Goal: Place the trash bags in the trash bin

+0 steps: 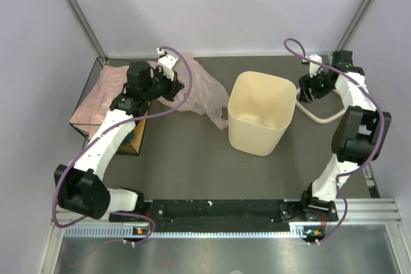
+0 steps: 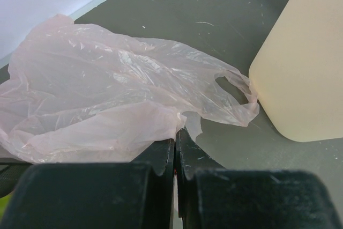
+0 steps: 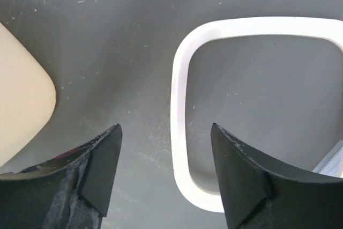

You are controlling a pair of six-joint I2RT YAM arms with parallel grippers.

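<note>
A pale pink trash bag (image 1: 204, 92) hangs crumpled from my left gripper over the dark table, left of the cream trash bin (image 1: 260, 120). The bin stands upright and open. My left gripper (image 1: 171, 88) is shut on the near edge of this bag (image 2: 107, 95); in the left wrist view its jaws (image 2: 175, 135) are pressed together with film between them, and the bin wall (image 2: 303, 63) is at the right. A stack of pink bags (image 1: 96, 94) lies on the box at the left. My right gripper (image 1: 303, 92) is open and empty right of the bin (image 3: 21, 95).
A white rounded ring (image 3: 179, 105) lies flat on the table under my right gripper (image 3: 166, 130); it also shows in the top view (image 1: 321, 117). A dark wire-framed box with orange-brown sides (image 1: 138, 138) stands at the left edge. Walls close in the back and sides.
</note>
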